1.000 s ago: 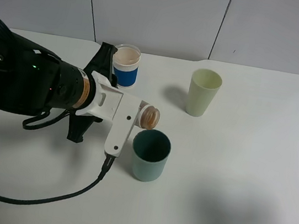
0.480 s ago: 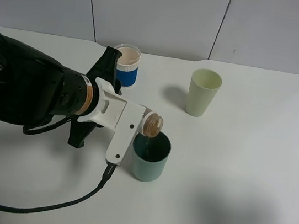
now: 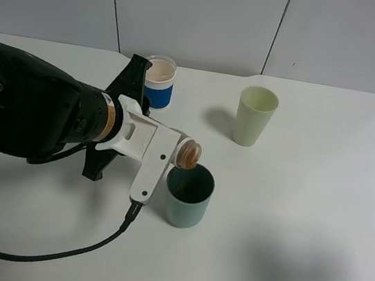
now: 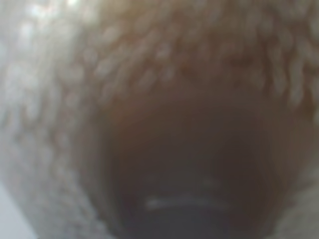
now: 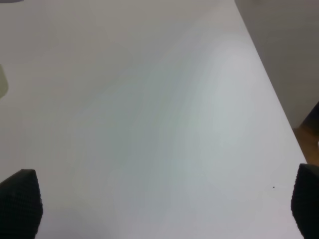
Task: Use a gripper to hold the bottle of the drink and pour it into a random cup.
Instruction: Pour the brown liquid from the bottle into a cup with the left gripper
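1. Left tool [image 3: 165,153]: closed on the bottle [image 3: 181,144], with the white flat camera mount hiding the grip. The wrist is rolled, so the bottle lies tipped with its mouth forward and slightly down.
2. Bottle position: held off the surface [image 3: 316,221], with its open mouth over the rim of the teal cup [image 3: 188,196] on the side toward the arm. The high view does not show whether mouth and rim touch.
3. Drink [image 3: 188,157]: brown liquid shows in the bottle mouth. Any stream into the cup is too fine to confirm. The left wrist view is filled by a blurred brown and pale shape, too close to resolve.
4. Right tool [image 5: 163,206]: the dark fingertips stand wide apart at the edges of its own view, with nothing between them and only the surface beneath. It is absent from the high view.
5. Other items: the pale green cup [image 3: 256,115] and the white cup [image 3: 159,80] with the blue sleeve stand well apart from the pour. A black cable [image 3: 52,256] trails across the surface.
6. Handling, judged: the bottle is probably light, thin-walled plastic that dents under pressure and gets lighter as it empties. The flat faces of the body, at mid-height, offer the soundest hold. The round neck would probably slip.
7. Risk, judged: there is no cap, so a hard squeeze or a quick roll could send liquid past the rim. The cup is light and could tip if nudged.
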